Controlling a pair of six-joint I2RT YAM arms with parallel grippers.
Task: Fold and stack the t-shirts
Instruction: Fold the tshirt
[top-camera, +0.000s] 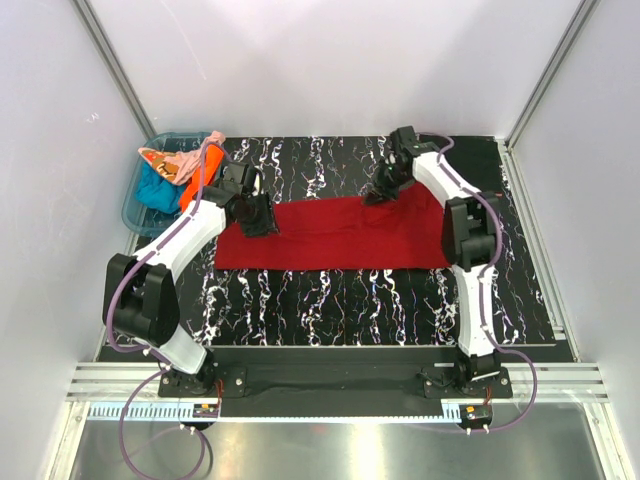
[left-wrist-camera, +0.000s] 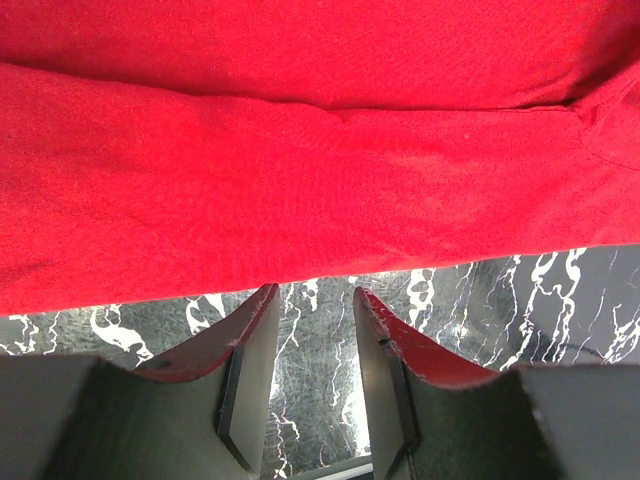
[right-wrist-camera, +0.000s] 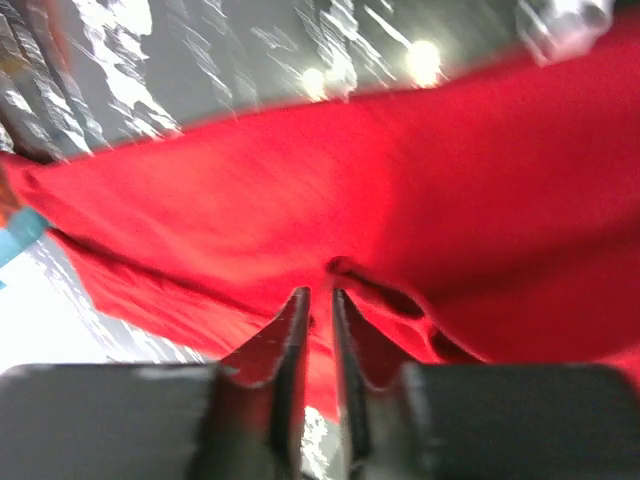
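Note:
A dark red t-shirt (top-camera: 330, 235) lies flat as a wide band across the black marbled table (top-camera: 350, 300). My left gripper (top-camera: 262, 222) sits at the shirt's left end. In the left wrist view its fingers (left-wrist-camera: 314, 292) stand open over bare table, with the shirt's edge (left-wrist-camera: 300, 170) just past the tips. My right gripper (top-camera: 380, 195) is at the shirt's far edge, right of its middle. In the blurred right wrist view its jaws (right-wrist-camera: 320, 292) stand almost together, pinching a puckered fold of the red cloth (right-wrist-camera: 400, 170). More t-shirts, orange (top-camera: 197, 182), teal (top-camera: 155, 192) and pale peach (top-camera: 180, 160), are piled in the tub.
A blue translucent tub (top-camera: 135, 205) stands at the table's far left corner, just left of my left arm. White walls with metal frame posts close in the table on three sides. Marbled table surface shows in front of the shirt.

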